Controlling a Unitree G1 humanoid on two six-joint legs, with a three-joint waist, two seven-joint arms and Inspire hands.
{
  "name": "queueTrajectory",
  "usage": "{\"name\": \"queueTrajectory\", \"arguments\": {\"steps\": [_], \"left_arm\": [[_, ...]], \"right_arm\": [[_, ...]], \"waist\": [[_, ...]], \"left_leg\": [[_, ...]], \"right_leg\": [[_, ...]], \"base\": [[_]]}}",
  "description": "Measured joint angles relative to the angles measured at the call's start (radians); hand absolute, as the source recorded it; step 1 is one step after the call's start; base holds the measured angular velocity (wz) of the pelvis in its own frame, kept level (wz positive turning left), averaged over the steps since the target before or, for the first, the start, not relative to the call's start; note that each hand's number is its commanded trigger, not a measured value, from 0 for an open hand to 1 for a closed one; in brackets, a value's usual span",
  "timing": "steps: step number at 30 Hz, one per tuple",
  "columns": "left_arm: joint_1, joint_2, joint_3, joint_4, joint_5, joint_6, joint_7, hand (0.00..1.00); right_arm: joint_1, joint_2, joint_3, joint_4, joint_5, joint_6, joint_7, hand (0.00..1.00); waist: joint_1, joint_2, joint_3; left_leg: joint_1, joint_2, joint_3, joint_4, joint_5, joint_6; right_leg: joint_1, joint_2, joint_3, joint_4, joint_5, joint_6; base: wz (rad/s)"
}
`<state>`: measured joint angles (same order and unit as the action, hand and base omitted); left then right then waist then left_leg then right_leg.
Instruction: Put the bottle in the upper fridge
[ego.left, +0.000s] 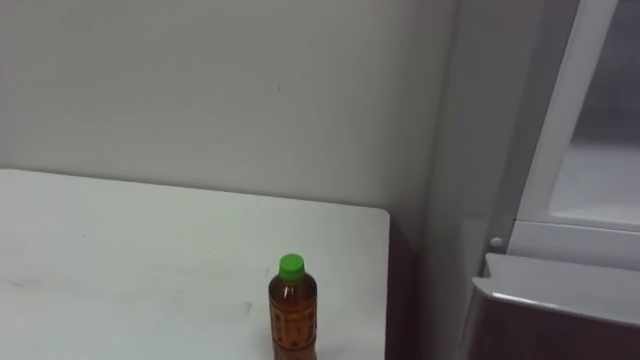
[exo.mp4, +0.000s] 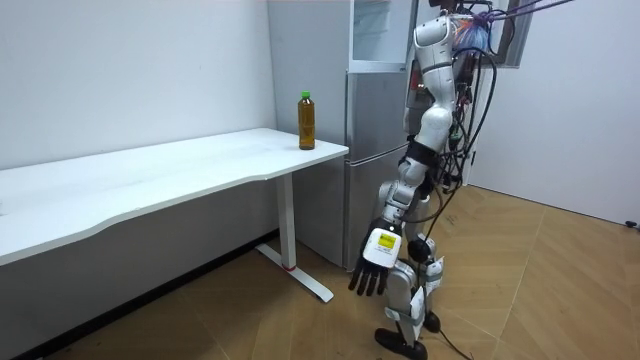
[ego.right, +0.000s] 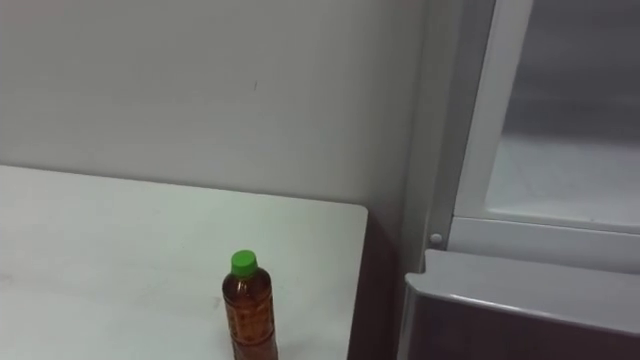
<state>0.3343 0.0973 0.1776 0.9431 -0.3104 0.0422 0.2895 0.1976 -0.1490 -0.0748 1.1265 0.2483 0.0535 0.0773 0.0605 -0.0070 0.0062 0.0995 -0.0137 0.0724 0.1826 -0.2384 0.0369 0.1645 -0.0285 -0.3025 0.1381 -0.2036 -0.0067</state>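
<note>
Near the table's (ego.left: 120, 260) right edge, upright bottle (ego.left: 292, 315), open fridge (ego.left: 570, 300) beside, left hand (exo.mp4: 377, 262) hanging, fingers (exo.mp4: 362, 285) loosely apart.

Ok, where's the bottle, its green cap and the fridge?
bottle (ego.left: 292, 318), left eye view, on its brown body.
green cap (ego.left: 290, 265), left eye view, on its top.
fridge (exo.mp4: 376, 140), room view, on its grey front.

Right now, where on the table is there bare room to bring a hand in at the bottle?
Bare tabletop runs left of the bottle and behind it up to the wall. It is tighter on its right: a narrow strip, then the edge, a dark gap and the fridge side. The left hand hangs open by the fridge.
</note>
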Motion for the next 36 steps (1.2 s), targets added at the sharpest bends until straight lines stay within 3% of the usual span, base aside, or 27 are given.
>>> {"name": "queueTrajectory", "arguments": {"steps": [7,17,36], "left_arm": [[-0.054,-0.002,-0.106,0.055,0.048,0.001,-0.107,0.00],[-0.089,-0.002,-0.107,0.069,0.065,0.000,-0.186,0.00],[-0.086,-0.001,-0.090,0.148,-0.012,-0.007,-0.212,0.00]], "right_arm": [[-0.042,0.000,0.048,0.034,0.015,-0.012,-0.002,0.00],[-0.044,0.014,0.055,0.042,0.057,-0.022,-0.011,0.00],[-0.045,0.020,0.056,0.052,0.105,-0.031,-0.004,0.00]], "waist": [[-0.028,0.005,0.0010],[-0.055,0.005,-0.0038],[-0.052,0.014,-0.0023]], "left_leg": [[-0.006,0.001,0.007,-0.002,0.000,0.000],[-0.019,0.000,0.010,0.002,0.001,0.001],[-0.001,0.002,0.034,-0.004,0.001,0.002]], "right_leg": [[-0.009,0.000,0.003,0.001,0.000,0.000],[-0.022,-0.001,0.003,0.001,0.000,0.000],[-0.018,-0.004,0.007,0.014,0.000,0.000]], "base": [[-0.01],[0.00],[-0.03]]}}
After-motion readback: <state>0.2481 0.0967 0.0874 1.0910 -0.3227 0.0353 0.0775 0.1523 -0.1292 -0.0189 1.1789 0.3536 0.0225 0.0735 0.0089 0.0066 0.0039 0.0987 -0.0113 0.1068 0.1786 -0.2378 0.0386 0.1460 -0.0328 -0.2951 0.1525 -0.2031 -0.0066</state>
